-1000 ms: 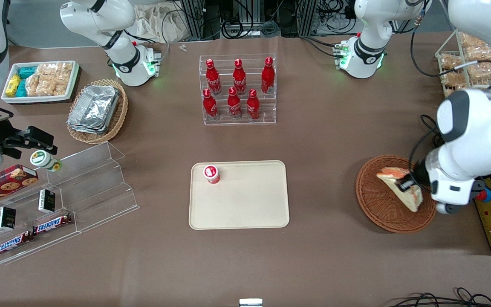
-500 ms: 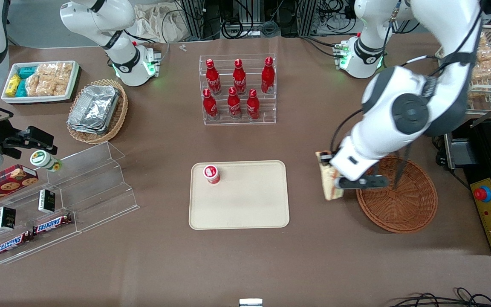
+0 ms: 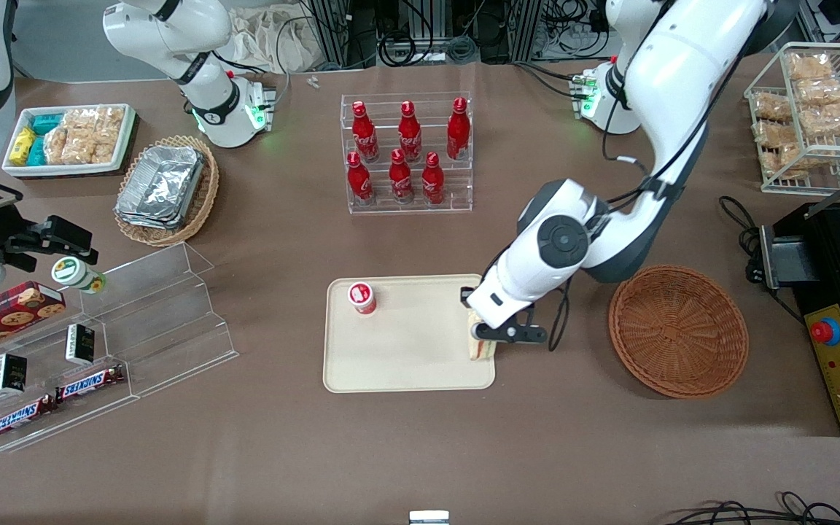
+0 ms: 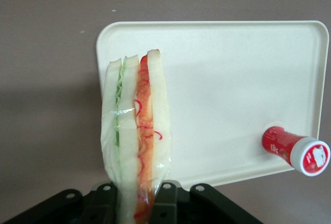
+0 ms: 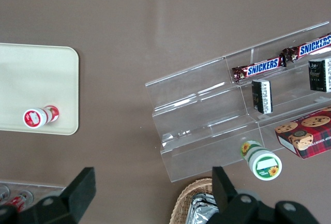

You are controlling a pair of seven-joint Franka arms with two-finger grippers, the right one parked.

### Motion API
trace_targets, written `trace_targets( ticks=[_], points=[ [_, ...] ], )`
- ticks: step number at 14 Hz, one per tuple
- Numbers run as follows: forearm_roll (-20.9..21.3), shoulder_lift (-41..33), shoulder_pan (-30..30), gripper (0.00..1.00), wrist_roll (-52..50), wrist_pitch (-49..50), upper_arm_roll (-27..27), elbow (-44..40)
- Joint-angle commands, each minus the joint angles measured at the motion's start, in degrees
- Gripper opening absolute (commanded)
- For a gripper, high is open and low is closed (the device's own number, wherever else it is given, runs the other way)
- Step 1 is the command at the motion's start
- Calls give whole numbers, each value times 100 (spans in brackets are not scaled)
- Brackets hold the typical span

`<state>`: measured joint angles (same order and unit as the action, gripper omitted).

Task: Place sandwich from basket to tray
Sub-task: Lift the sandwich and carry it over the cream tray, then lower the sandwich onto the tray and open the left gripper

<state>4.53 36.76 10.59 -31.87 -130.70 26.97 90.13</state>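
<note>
My gripper [image 3: 484,337], jaws clenched on the sandwich [image 3: 480,347], hangs over the edge of the tray [image 3: 409,364] nearest the basket [image 3: 678,329]. The sandwich [image 4: 137,136] stands on edge, its filling stripes showing. A small red cup [image 3: 362,297] stands in the tray's corner. The basket sits on the desk [image 3: 420,452].

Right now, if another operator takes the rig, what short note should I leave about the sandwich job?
Pincer: shut on the sandwich, held on edge in the air over the tray's edge nearest the basket.
Basket: no sandwich in it.
Tray: a small red cup stands at its corner, apart from the sandwich.
Done: pick-up and carry.
Left: probably move a little further over the tray, lower, open the pincer, withdraw.
</note>
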Motion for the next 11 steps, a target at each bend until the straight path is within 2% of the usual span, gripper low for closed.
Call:
trace_targets(
  ticks=[1, 5, 8, 9, 10, 11],
  points=[
    [162, 182, 224, 0, -109, -131, -52, -144],
    [819, 472, 224, 0, -109, -148, -52, -118],
    [1304, 805, 294, 12, -240, -218, -52, -170],
    [1400, 902, 338, 34, -397, -401, -52, -179],
    [1515, 964, 338, 73, -564, -603, -52, -171],
    [1594, 956, 330, 100, -661, -666, -52, -171]
  ],
)
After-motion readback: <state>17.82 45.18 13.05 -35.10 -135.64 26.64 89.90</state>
